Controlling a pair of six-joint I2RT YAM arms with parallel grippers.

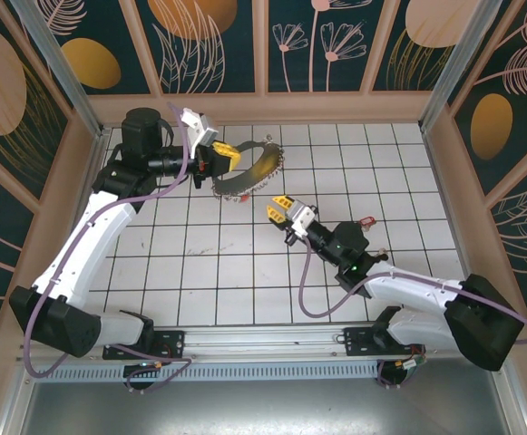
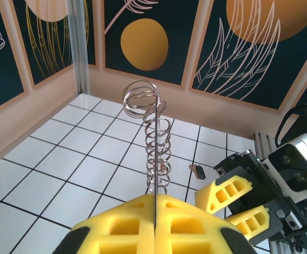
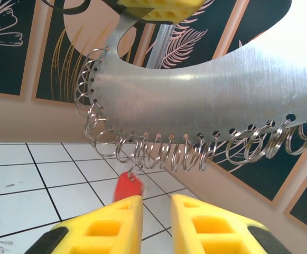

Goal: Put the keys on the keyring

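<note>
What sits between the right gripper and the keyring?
A red key, blurred, just above the right gripper and below the small rings fringing the keyring, seen in the right wrist view.

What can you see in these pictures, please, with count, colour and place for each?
keyring: one, silvery, held up by the left pincer, far middle
small rings: many, silvery, along the keyring's edge
keys: two, red; one blurred just below the rings, one lying on the floor right of the right pincer
floor: white tiles
walls: dark, plant prints
arms: two, white and black, near edge
left pincer: yellow, shut on the keyring
right pincer: yellow, slightly open, under the keyring
</note>
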